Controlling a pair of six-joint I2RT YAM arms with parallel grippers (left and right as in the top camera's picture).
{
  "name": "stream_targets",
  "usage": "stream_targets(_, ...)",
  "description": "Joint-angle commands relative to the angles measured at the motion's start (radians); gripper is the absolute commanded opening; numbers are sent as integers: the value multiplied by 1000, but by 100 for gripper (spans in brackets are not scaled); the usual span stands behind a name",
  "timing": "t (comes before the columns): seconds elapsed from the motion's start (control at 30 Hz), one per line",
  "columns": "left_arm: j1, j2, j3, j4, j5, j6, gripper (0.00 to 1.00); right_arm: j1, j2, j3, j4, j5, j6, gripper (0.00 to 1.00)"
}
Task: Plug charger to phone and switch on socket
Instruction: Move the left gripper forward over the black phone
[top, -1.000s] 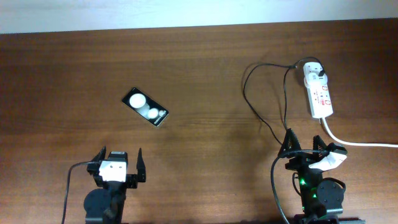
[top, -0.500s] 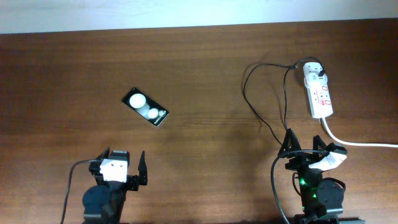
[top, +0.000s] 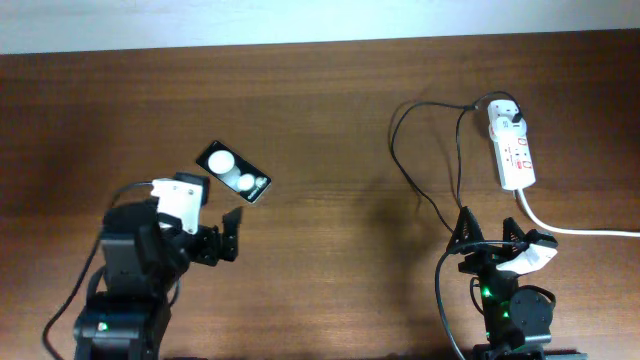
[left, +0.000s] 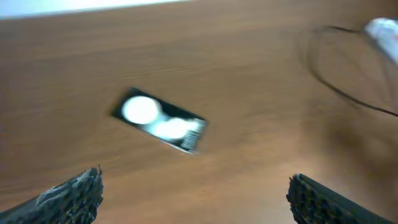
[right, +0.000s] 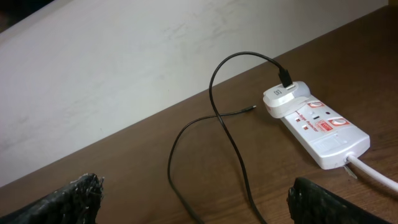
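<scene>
Item count by kind
1 phone (top: 233, 173), 1 charger (right: 219, 117), 1 socket (top: 517, 155), 2 grippers: left gripper (left: 196, 178), right gripper (top: 488, 222)

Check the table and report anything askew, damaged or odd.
Nothing looks spilled or damaged. The phone lies skewed to the edge of the table. The charger sprawls in loose loops, adapter in the socket, its tip lying free, far from the phone.
</scene>
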Motion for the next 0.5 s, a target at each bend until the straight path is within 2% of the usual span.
stream_targets(0.0, -4, 45, 23, -51, 183, -10, 99, 6, -5, -8, -4, -2, -10, 99)
stream_targets(0.27, -4, 98, 24, -32, 232, -15, 99, 6, -5, -8, -4, -2, -10, 99)
stream_targets(0.37, -4, 98, 54, -15, 227, -81, 99, 6, -5, -8, -4, -2, -10, 99)
stream_targets(0.47, -4, 111, 120, -22, 138, -176, 99, 6, -5, -8, -4, -2, -10, 99)
